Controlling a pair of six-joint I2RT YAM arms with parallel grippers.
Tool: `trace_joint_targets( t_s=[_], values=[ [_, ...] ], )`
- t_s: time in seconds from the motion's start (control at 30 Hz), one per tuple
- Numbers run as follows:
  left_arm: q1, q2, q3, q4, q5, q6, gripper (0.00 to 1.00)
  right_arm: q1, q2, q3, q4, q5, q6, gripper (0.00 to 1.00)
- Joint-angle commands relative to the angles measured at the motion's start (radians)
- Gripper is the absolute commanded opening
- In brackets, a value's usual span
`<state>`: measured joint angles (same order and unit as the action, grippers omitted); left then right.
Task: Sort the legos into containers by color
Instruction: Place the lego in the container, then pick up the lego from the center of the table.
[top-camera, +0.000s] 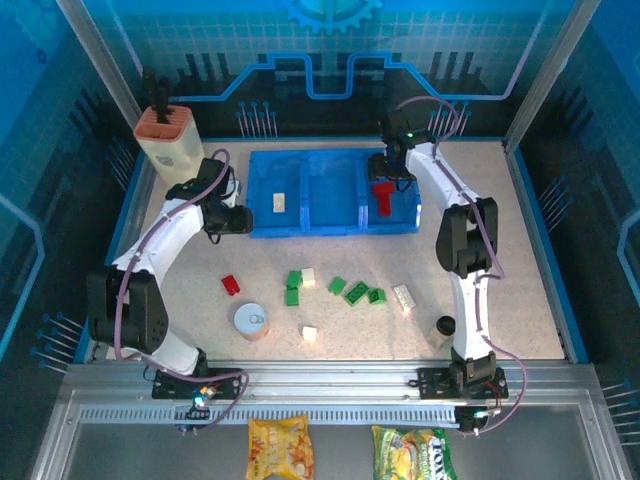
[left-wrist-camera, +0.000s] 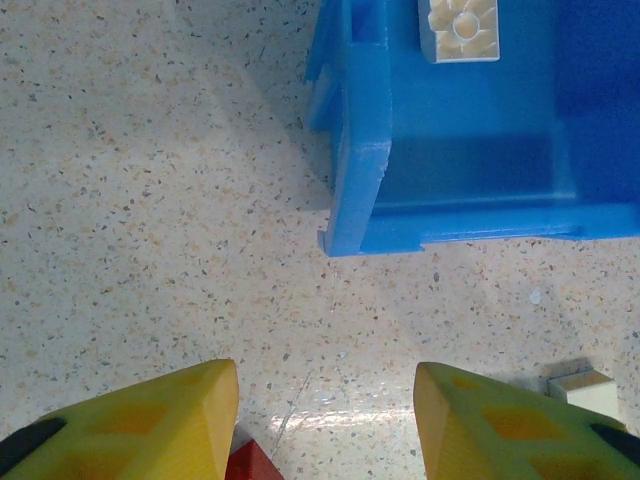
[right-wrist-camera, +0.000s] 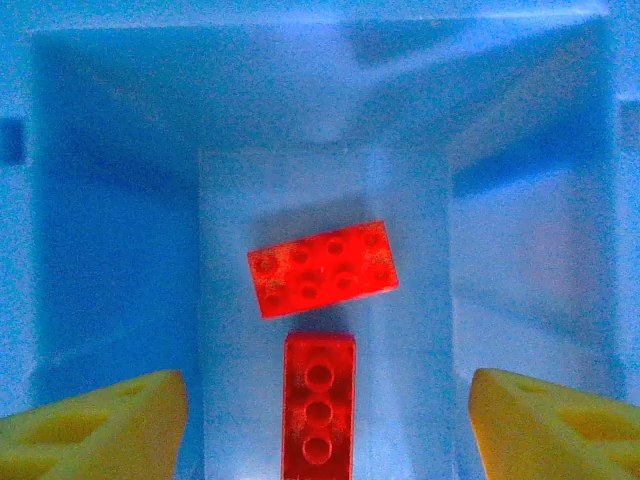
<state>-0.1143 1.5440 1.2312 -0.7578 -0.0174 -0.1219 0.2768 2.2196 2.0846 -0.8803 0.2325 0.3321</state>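
Note:
The blue three-compartment tray (top-camera: 330, 222) stands at the back of the table. My right gripper (top-camera: 386, 172) hovers open over its right compartment (right-wrist-camera: 120, 250). Two red legos (right-wrist-camera: 322, 268) (right-wrist-camera: 319, 410) lie on that compartment's floor, free of the yellow fingers (right-wrist-camera: 110, 420). A white lego (top-camera: 278, 201) (left-wrist-camera: 460, 28) rests in the left compartment. My left gripper (top-camera: 243, 222) (left-wrist-camera: 327, 400) hangs open and empty over bare table by the tray's front left corner (left-wrist-camera: 355, 200). A red lego (left-wrist-camera: 250, 465) peeks out beside its left finger. Loose on the table are a red lego (top-camera: 231, 285), green legos (top-camera: 294, 280) (top-camera: 356, 293) and white ones (top-camera: 404, 298) (top-camera: 309, 333).
A round silver can (top-camera: 251, 321) stands near the front among the bricks, and a small black cap (top-camera: 444, 326) sits by the right arm. The cream holder with an orange top (top-camera: 168, 135) stands at the back left. Blue walls enclose the table.

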Motion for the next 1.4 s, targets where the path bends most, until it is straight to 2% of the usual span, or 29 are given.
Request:
trace_joint_targets(
  t_s=[0.0,0.27,0.63,0.8,1.13,1.37],
  values=[
    [-0.013,-0.034,0.023,-0.052,0.02,-0.005,0.51,0.02,-0.106,-0.079,0.006,-0.012,0.007,0.74],
    [-0.107,-0.028,0.028,-0.1,0.02,-0.063,0.5,0.04,-0.302,-0.324,0.055,-0.027,0.031,0.73],
    [-0.341,0.016,-0.027,-0.056,0.011,-0.159,0.51,0.039,-0.522,-0.599,0.093,-0.016,0.058,0.73],
    [-0.412,0.041,-0.063,-0.039,-0.008,-0.173,0.5,0.026,-0.584,-0.682,0.101,-0.01,0.06,0.73],
    [-0.497,0.119,-0.102,-0.008,0.007,-0.18,0.54,0.001,-0.641,-0.792,0.13,-0.025,0.071,0.73],
    [-0.509,0.173,-0.104,0.001,-0.017,-0.164,0.56,-0.005,-0.642,-0.81,0.135,-0.042,0.075,0.73]
  ],
)
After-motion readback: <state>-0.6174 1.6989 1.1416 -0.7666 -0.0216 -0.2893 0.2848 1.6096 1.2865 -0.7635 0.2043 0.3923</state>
